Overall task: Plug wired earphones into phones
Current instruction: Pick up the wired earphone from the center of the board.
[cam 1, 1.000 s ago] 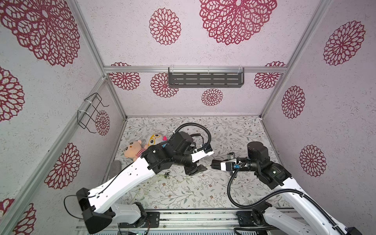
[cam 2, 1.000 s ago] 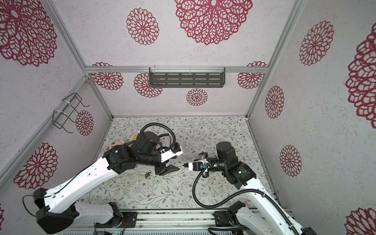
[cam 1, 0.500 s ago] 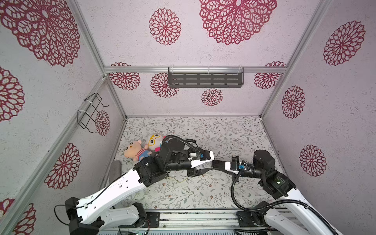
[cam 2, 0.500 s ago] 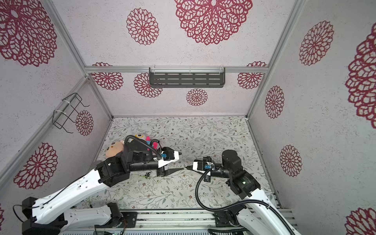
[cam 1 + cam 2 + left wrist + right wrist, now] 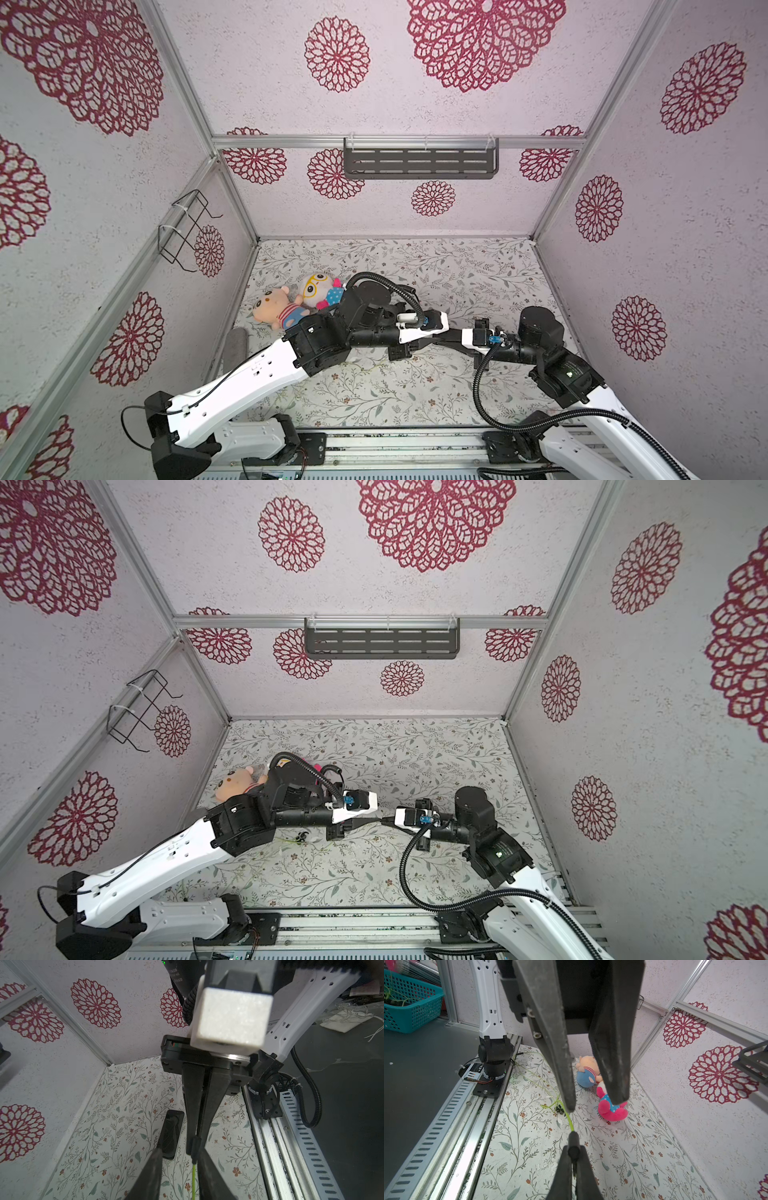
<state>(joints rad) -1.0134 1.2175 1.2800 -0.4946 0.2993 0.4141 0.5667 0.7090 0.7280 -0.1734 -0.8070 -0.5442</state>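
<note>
Both arms stretch level above the surface (image 5: 374, 750), tips meeting mid-scene. Only the left wrist view shows the phone (image 5: 171, 1132), flat beneath. The right claw (image 5: 574, 1150) clamps the wired earphones (image 5: 569, 1120) by the plug (image 5: 573, 1139); the left claw (image 5: 595, 1104) stands narrowly apart around the cable (image 5: 193, 1178).

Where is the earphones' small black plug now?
In the right wrist view, the small black plug is pinched in the right gripper, mid-air, facing the left gripper.

Glossy black face on the phone (image 5: 170, 1133), lying beyond the matt black fingers (image 5: 149, 1178). Between those fingers runs a smooth yellow-green cable (image 5: 193, 1176), its plug (image 5: 195, 1145) matt black.
</note>
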